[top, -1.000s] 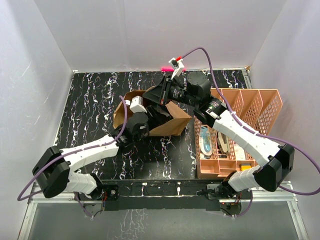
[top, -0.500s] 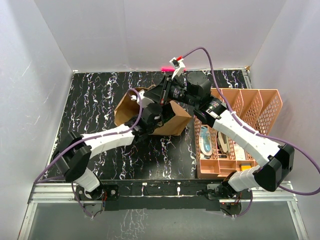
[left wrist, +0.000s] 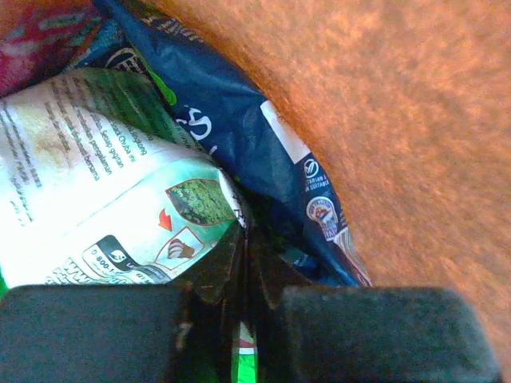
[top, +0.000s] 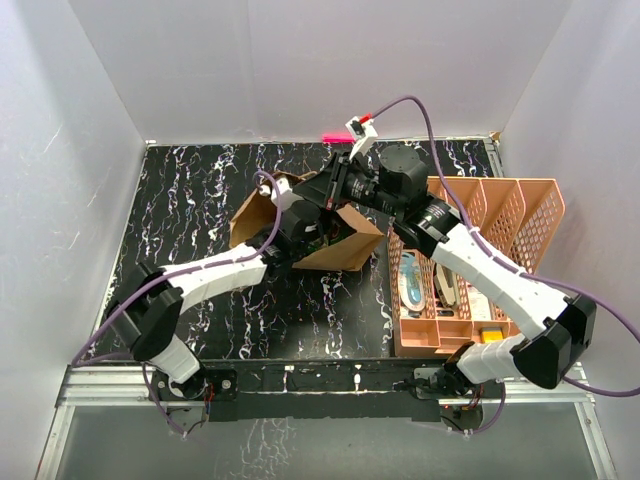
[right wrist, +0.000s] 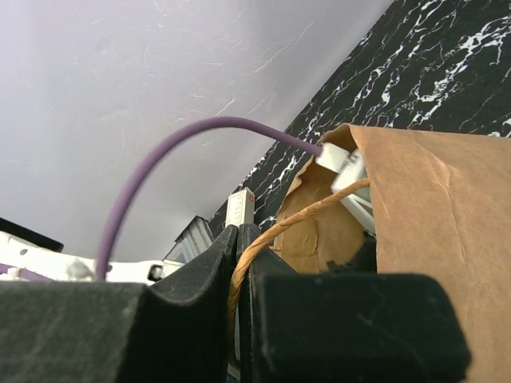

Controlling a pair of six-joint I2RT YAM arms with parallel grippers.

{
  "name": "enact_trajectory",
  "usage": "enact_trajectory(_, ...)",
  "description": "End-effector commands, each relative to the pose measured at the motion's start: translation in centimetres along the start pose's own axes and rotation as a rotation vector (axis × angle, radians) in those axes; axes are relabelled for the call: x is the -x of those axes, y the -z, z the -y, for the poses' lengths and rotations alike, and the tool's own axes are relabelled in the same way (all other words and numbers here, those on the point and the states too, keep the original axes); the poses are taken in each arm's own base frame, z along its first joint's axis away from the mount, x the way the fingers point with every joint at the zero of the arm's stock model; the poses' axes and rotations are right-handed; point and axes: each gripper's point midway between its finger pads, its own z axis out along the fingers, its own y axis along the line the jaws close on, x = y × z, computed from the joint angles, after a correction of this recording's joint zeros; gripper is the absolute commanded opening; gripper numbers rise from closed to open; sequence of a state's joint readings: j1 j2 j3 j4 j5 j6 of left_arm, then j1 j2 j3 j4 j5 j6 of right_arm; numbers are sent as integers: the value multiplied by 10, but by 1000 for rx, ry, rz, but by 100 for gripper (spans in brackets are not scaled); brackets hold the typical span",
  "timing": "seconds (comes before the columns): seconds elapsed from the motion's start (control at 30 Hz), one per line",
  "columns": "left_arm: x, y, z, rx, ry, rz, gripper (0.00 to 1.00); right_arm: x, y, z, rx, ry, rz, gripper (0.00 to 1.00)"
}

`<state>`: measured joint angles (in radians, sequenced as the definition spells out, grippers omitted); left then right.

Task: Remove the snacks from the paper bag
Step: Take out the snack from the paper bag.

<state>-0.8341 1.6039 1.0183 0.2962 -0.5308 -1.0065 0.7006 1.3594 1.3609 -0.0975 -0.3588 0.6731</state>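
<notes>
The paper bag (top: 352,243) sits mid-table and may drag or tip with the pull, since only the right gripper (right wrist: 238,239), jaws shut on its twine handle (right wrist: 297,217), steadies it. Inside, the left gripper (left wrist: 246,239) is pinched closed on just the corner of the green-white packet (left wrist: 96,183). So thin a hold could slip, or snag the blue packet (left wrist: 239,136) touching it. The green-white packet's fine print is too blurred to read, and no brand is legible.
</notes>
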Motion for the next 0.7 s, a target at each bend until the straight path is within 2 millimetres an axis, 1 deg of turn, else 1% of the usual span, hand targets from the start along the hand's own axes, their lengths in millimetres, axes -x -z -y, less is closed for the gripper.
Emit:
enact_trajectory(0.0, 49, 38, 29, -101, 25, 59, 0, 28, 23, -32, 61, 64, 120, 8)
enact_trajectory(0.17, 69, 71, 36, -174, 25, 57, 0, 23, 26, -24, 33, 70, 124, 8)
enact_trajectory(0.27, 73, 87, 33, -181, 16, 33, 0, 25, 32, -16, -6, 77, 156, 8)
enact_trajectory(0.4, 79, 104, 29, -186, 33, 18, 0, 31, 38, -16, -22, 92, 189, 8)
enact_trajectory(0.53, 86, 121, 40, -242, 9, -8, 0, 31, 36, -12, -38, 107, 191, 8)
enact_trajectory(0.67, 100, 139, 54, -270, -67, -29, 0, 27, 36, -6, -56, 110, 183, 8)
